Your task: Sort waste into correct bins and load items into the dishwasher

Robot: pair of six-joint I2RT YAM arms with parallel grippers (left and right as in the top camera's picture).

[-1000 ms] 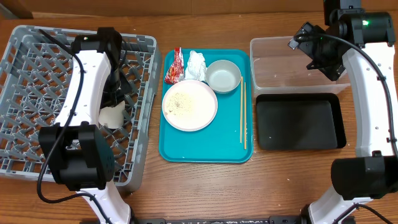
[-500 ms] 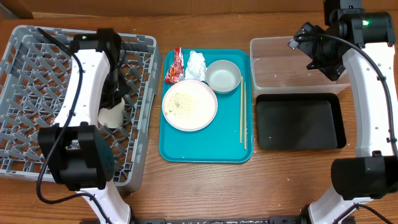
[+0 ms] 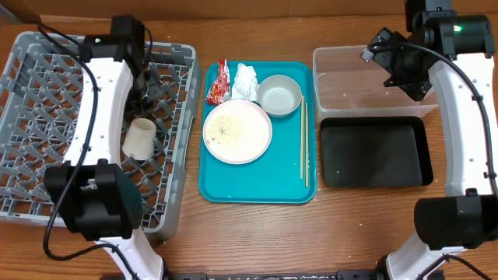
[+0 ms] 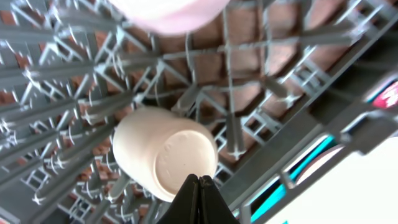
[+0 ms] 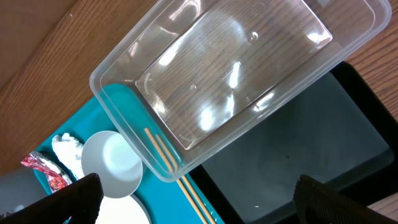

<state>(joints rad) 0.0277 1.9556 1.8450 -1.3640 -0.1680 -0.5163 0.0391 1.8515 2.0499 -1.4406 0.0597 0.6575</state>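
A small white cup (image 3: 140,138) lies on its side in the grey dish rack (image 3: 47,117); the left wrist view shows its base (image 4: 165,152). My left gripper (image 3: 153,92) is shut and empty, just beyond the cup (image 4: 199,186). On the teal tray sit a large plate (image 3: 237,131) with pale crumbs, a bowl (image 3: 279,95), a red wrapper (image 3: 217,82) and a white tissue (image 3: 246,78). My right gripper (image 3: 405,74) hangs open and empty (image 5: 198,183) above the clear tub (image 3: 366,78), with the black tray (image 3: 375,152) in front of it.
Wooden chopsticks (image 3: 304,144) lie along the right edge of the teal tray (image 3: 257,183). The rack's raised wall (image 3: 187,124) stands between the cup and the teal tray. The tub (image 5: 236,68) and black tray (image 5: 311,155) hold nothing visible.
My left gripper has drawn back toward the far side of the rack. The cup now lies in full view. The right arm has not moved.
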